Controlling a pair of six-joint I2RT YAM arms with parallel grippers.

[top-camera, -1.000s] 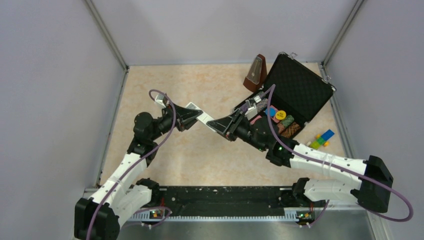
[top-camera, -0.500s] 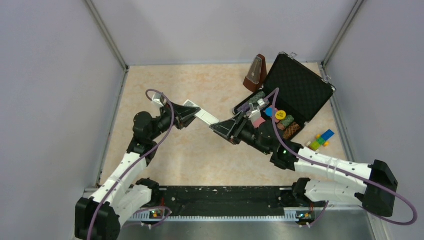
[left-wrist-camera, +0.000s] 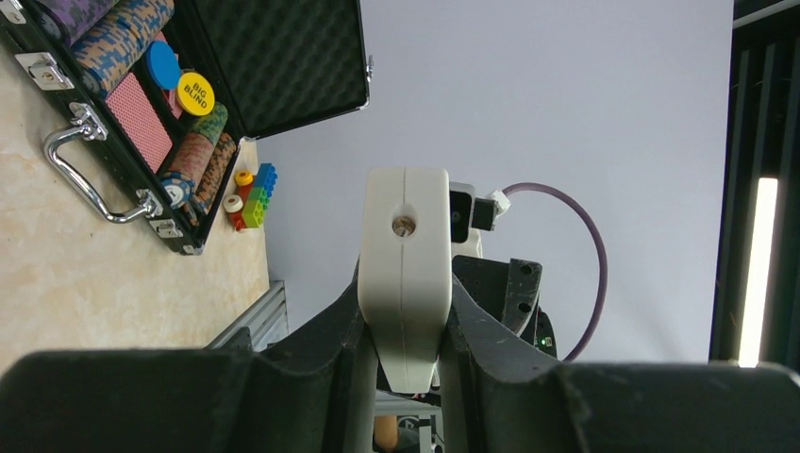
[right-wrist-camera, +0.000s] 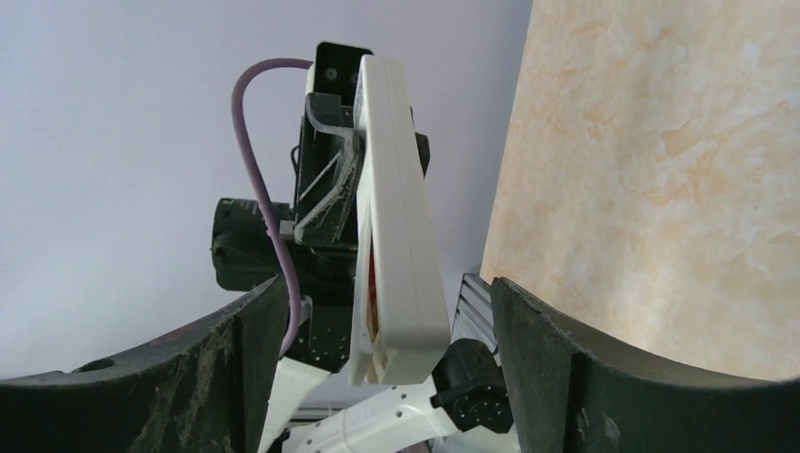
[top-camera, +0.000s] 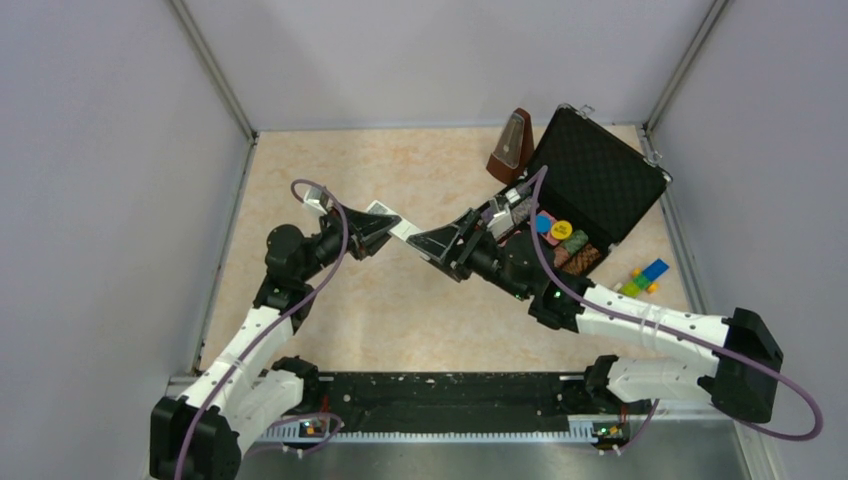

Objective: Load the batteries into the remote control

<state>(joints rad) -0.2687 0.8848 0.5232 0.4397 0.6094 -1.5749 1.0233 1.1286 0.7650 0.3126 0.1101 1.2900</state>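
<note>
The remote control (top-camera: 398, 225), a slim white bar, is held in the air above the table with my left gripper (top-camera: 383, 230) shut on one end. The left wrist view shows it end-on (left-wrist-camera: 406, 264), clamped between both fingers (left-wrist-camera: 344, 330). My right gripper (top-camera: 428, 243) stands open around the remote's free end (right-wrist-camera: 401, 255), with a gap on each side between it and the fingers (right-wrist-camera: 533, 349). A thin red strip (right-wrist-camera: 370, 283) shows in a slot along the remote's edge; I cannot tell whether it is a battery. No other battery is visible.
An open black case (top-camera: 595, 180) of poker chips lies at the back right, just behind my right arm. A brown metronome (top-camera: 512, 147) stands beside it. Coloured toy blocks (top-camera: 642, 278) lie to the right of the case. Grey walls enclose the table.
My right gripper's jaws have spread apart around the remote's free end, and that gripper has shifted slightly left. The left gripper keeps its grip, unmoved.
</note>
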